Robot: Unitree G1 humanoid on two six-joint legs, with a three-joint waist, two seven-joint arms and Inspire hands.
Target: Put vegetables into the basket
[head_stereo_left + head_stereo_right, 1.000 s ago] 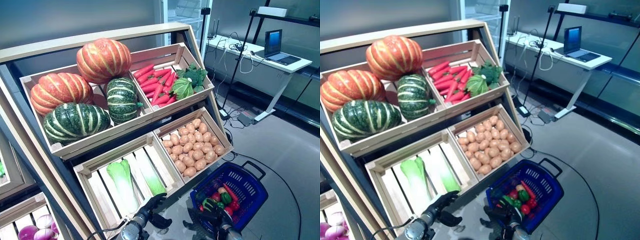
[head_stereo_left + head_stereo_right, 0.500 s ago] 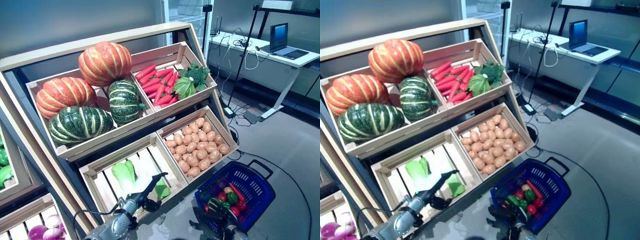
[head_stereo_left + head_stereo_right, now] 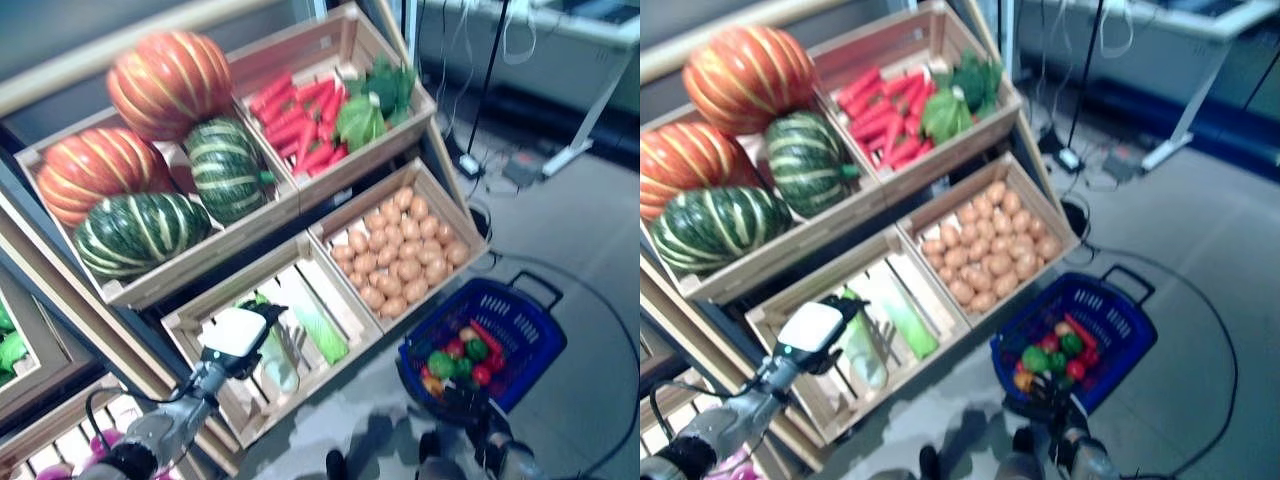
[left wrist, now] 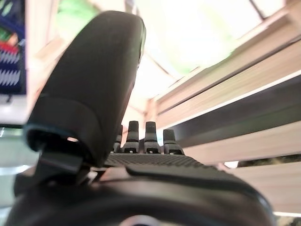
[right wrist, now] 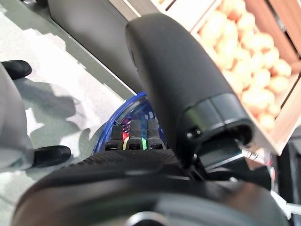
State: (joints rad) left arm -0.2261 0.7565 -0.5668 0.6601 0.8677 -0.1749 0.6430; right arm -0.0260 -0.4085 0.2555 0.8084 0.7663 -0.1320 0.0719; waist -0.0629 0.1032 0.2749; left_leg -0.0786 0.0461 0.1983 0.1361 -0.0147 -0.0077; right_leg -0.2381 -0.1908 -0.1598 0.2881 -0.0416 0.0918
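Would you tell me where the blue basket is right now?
The blue basket sits on the floor at the lower right of the left eye view, below the potato crate, with the right hand at its near rim.

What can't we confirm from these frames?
- Left robot hand: head views show only its back over the leek crate; its wrist view is filled by the thumb, so contact with a leek can't be told.
- Right robot hand: at the blue basket rim, too dark and small; its wrist view shows its fingers open, but contact unclear.
- Basket contents: partly hidden by that hand.
- Purple vegetables: cut off at the corner.
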